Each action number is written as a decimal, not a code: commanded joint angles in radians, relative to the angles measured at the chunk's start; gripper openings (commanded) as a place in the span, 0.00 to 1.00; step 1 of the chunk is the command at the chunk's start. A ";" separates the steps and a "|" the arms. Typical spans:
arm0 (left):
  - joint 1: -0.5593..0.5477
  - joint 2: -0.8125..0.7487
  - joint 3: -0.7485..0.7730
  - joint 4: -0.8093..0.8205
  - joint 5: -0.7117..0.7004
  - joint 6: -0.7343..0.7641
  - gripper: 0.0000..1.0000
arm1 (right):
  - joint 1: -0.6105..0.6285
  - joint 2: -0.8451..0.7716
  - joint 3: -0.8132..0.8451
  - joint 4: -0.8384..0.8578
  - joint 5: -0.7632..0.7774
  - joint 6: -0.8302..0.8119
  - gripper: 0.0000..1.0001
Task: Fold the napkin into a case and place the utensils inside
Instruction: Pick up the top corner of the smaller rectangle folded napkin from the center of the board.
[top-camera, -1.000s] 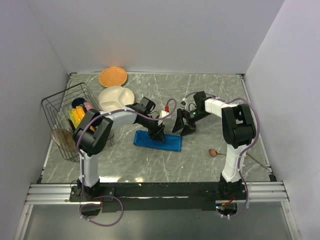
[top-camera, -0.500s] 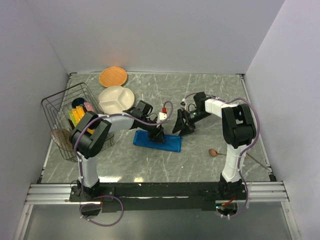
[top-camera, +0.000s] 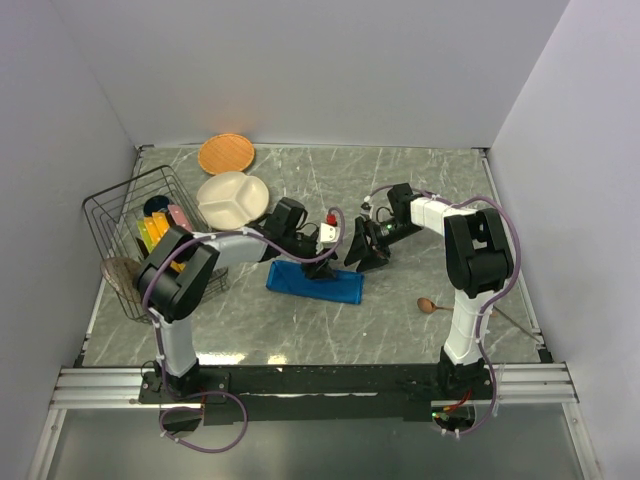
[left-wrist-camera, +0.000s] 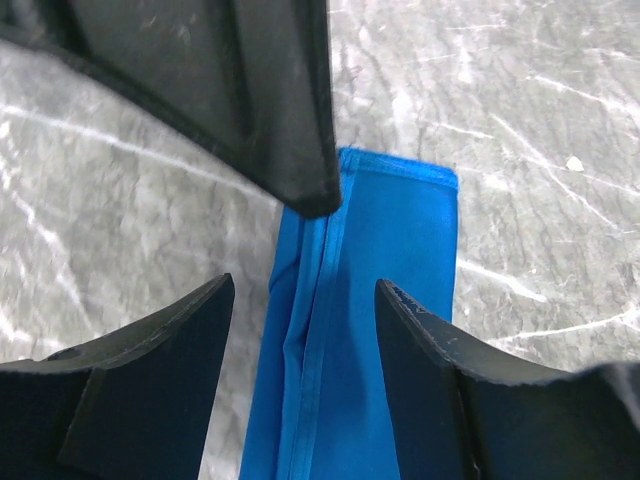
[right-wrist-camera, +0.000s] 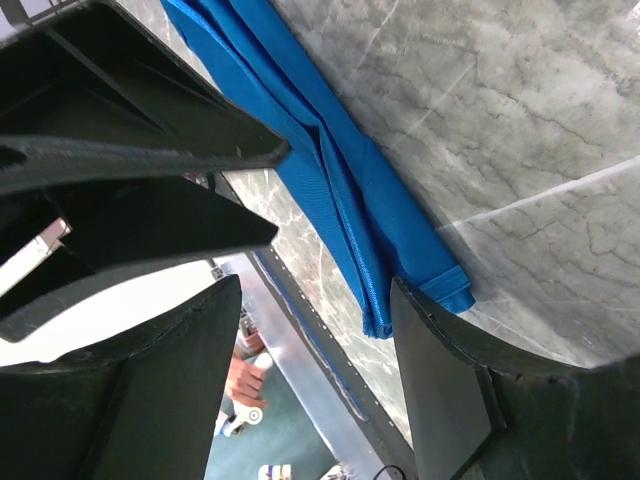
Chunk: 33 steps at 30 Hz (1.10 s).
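The napkin (top-camera: 313, 283) lies as a narrow, long, layered blue case mid-table. My left gripper (top-camera: 319, 268) is open and low over its middle; in the left wrist view the cloth (left-wrist-camera: 372, 330) runs between my fingers (left-wrist-camera: 150, 385), hem and folds showing. My right gripper (top-camera: 365, 256) is open, just beyond the case's right end; in the right wrist view the cloth (right-wrist-camera: 340, 170) lies ahead of the open gripper (right-wrist-camera: 318, 290), with nothing in it. A brown wooden spoon (top-camera: 427, 305) lies on the table to the right, near the right arm's base.
A wire basket (top-camera: 130, 235) with colourful flat plates stands at the left. A white divided plate (top-camera: 232, 195) and an orange round plate (top-camera: 225, 153) lie at the back left. Walls enclose the table on three sides.
My left arm's wrist and forearm have shifted slightly over the case, its gripper staying on the same spot. The right arm, the case and the spoon have not moved.
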 joint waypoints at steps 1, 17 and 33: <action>-0.014 0.042 0.074 -0.005 0.087 0.076 0.64 | 0.006 -0.048 -0.005 -0.026 -0.028 -0.001 0.69; -0.033 0.113 0.153 -0.111 0.169 0.138 0.61 | 0.016 -0.045 0.010 -0.066 -0.081 -0.036 0.69; -0.060 0.131 0.168 -0.140 0.170 0.153 0.51 | 0.036 -0.040 0.034 -0.110 -0.119 -0.090 0.69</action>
